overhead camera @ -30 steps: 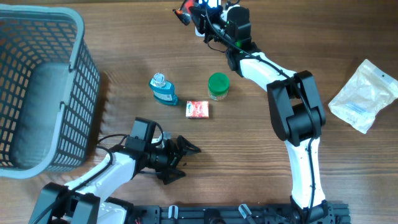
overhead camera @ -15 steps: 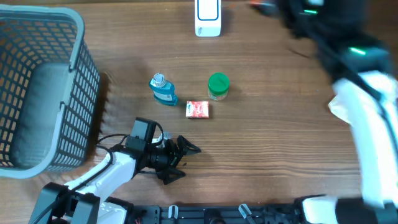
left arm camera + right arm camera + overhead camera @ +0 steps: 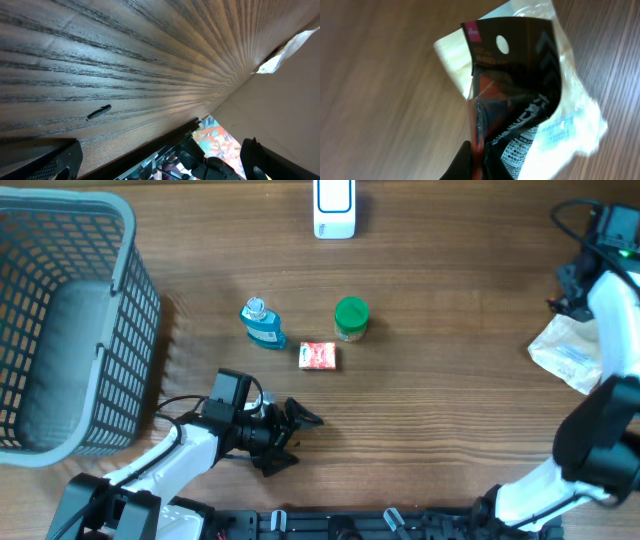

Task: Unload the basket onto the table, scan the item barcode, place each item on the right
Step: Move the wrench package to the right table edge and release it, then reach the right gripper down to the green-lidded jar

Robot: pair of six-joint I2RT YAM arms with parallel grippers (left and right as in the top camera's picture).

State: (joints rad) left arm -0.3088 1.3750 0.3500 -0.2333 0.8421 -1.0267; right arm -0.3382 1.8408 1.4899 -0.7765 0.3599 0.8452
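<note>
Right claw (image 3: 479, 152) clamped on dark packet (image 3: 512, 95), above white pouch (image 3: 570, 350) at worktop (image 3: 430, 410) right edge. Left claw (image 3: 293, 439) apart, low. Release packet onto white pouch; don't crumple.

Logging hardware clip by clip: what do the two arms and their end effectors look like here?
Both arms have white shells with black joints. The left arm carries thin looping black cables near its wrist and ends in a black two-finger end effector. The right arm shows a small green light by its black wrist.
</note>
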